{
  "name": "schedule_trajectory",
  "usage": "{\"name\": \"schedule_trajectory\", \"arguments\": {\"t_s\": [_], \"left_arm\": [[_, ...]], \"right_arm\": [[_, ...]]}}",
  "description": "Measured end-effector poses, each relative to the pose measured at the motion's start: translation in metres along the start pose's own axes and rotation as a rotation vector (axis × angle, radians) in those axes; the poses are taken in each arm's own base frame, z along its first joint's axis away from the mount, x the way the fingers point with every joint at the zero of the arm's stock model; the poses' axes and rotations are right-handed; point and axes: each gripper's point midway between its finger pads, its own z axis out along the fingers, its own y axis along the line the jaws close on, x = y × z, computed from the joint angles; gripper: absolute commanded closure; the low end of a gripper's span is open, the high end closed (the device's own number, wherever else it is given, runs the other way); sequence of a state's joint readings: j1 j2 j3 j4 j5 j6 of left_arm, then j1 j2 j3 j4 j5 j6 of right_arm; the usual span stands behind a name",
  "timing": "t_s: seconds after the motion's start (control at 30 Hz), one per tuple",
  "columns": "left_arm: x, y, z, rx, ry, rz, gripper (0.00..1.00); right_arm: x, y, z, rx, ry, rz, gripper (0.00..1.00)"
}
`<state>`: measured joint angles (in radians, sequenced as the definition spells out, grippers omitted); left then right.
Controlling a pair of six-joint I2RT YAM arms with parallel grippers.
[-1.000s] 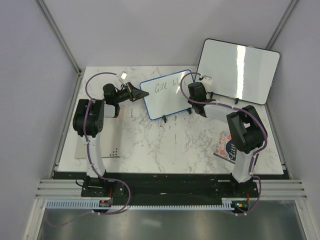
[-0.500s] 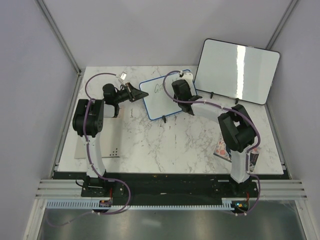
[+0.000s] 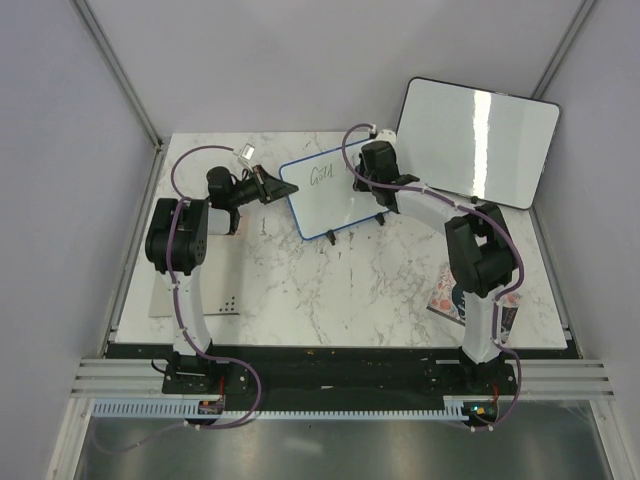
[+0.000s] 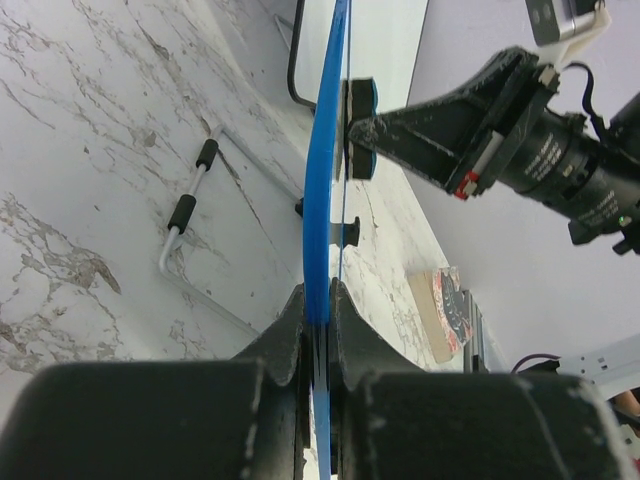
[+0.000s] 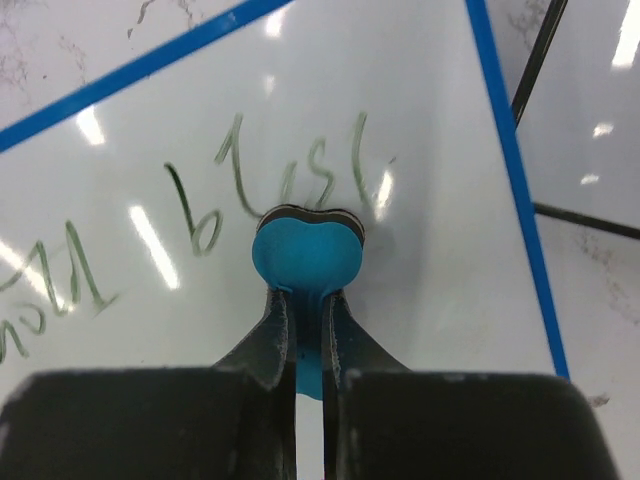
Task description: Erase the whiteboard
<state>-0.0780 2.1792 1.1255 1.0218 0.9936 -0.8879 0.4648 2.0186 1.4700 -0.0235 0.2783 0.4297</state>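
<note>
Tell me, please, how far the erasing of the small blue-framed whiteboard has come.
Done: the left end effector clamps the whiteboard by its blue frame, and the right end effector grips a blue eraser. In hand: the eraser presses on the board beside dark handwriting; the surface between it and the frame's end looks clean. Left: the handwriting on the rest of the board.

eraser (image 5: 305,255) moved up whiteboard (image 3: 325,205), toward top edge

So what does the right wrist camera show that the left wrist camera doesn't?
Only the right wrist view shows the handwriting on the whiteboard. Only the left wrist view shows the board edge-on, left fingers pinching its blue frame, and a wire stand behind it. Both show the blue eraser against the board, held by the right fingers.
</note>
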Motion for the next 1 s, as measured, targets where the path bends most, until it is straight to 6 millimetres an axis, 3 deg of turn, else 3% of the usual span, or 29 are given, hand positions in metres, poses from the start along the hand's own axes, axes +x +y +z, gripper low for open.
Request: {"name": "schedule_trajectory", "arguments": {"t_s": [0.13, 0.33, 0.57, 0.7, 0.87, 1.0], "left_arm": [[0.001, -0.002, 0.001, 0.000, 0.006, 0.006, 0.98], [0.001, -0.002, 0.000, -0.009, 0.016, 0.007, 0.98], [0.004, -0.003, 0.000, -0.025, 0.036, 0.002, 0.98], [0.005, -0.003, 0.000, -0.030, 0.046, 0.004, 0.98], [0.007, -0.002, 0.000, -0.034, 0.053, 0.005, 0.98], [0.007, -0.002, -0.001, -0.032, 0.058, 0.009, 0.98]], "right_arm": [[-0.023, -0.012, 0.010, -0.007, -0.023, -0.011, 1.00], [-0.043, -0.018, 0.021, -0.001, -0.040, -0.051, 1.00], [-0.064, -0.004, 0.032, -0.067, -0.046, -0.097, 1.00], [-0.065, 0.003, 0.032, -0.087, -0.047, -0.133, 1.00], [-0.052, 0.039, 0.023, -0.123, -0.056, -0.207, 1.00], [-0.025, 0.098, 0.005, -0.202, -0.053, -0.275, 1.00]]}}
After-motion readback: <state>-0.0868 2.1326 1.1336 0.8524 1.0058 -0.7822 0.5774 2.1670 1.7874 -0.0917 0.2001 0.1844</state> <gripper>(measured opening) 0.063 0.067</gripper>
